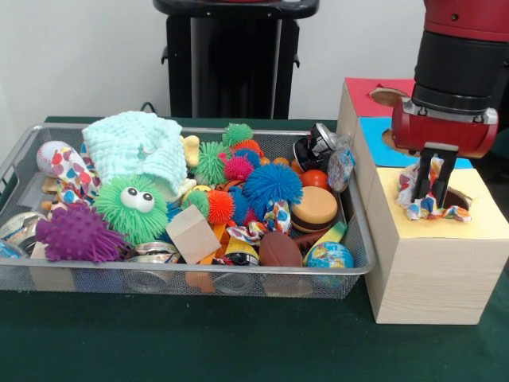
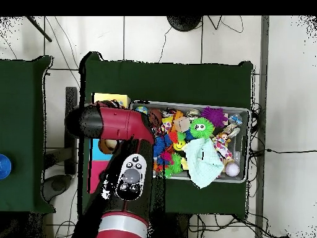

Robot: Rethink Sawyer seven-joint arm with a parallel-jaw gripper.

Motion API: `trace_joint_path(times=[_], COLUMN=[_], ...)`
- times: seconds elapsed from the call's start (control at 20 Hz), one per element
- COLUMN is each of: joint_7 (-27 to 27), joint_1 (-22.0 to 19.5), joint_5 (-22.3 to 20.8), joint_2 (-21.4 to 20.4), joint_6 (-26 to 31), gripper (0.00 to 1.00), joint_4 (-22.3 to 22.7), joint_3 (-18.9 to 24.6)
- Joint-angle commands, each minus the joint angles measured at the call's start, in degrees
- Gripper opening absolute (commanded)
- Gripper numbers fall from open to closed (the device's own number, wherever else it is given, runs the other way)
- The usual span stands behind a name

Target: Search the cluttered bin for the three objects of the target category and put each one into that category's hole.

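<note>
My gripper (image 1: 430, 191) hangs over the yellow part (image 1: 477, 223) of the wooden box at the right, shut on a crumpled white cloth with coloured spots (image 1: 411, 193). The cloth's lower end rests at the rim of the round hole (image 1: 459, 196). In the wire bin (image 1: 199, 274) lie a mint green knitted cloth (image 1: 137, 146), a spotted cloth (image 1: 71, 171) at the left end and another spotted cloth (image 1: 266, 221) near the middle. From overhead the arm (image 2: 127, 180) hides the gripper; the mint cloth (image 2: 203, 162) shows in the bin (image 2: 247, 145).
The box also has a blue part (image 1: 374, 143) and a red part (image 1: 362, 94), each with a hole. Spiky balls, a green googly-eyed ball (image 1: 134, 208), a wooden block (image 1: 192, 233), a toy burger (image 1: 314, 208) and a small globe (image 1: 328, 256) fill the bin.
</note>
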Motion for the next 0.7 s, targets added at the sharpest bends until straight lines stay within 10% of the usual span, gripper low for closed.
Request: trace_joint_path(times=[0.05, 0.7], joint_7=[10.0, 11.1], joint_1=[-3.4, -4.2], joint_5=[1.2, 4.6], joint_2=[4.9, 4.8], joint_6=[-2.6, -1.9], gripper=[0.00, 0.00], joint_4=[8.8, 11.6], joint_3=[7.3, 10.8])
